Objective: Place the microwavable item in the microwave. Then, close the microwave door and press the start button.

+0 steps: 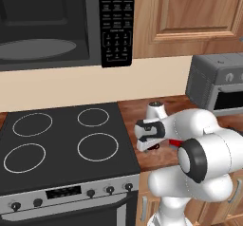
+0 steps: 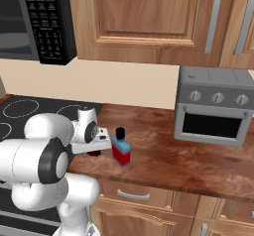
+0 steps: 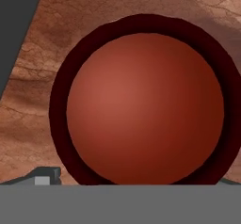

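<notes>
The microwave stands open at upper left, keypad panel beside its cavity; the stovetop fills lower left, a toaster oven at right.

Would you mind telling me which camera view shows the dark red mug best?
The hand view: the mug is seen from straight above, its round rim and red inside plain on the wooden counter. In the left base view a red sliver peeks past the arm; in the right base view a dark bit shows beneath the hand.

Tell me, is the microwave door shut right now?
No, the microwave stands open, with its grey turntable plainly visible inside the cavity.
</notes>
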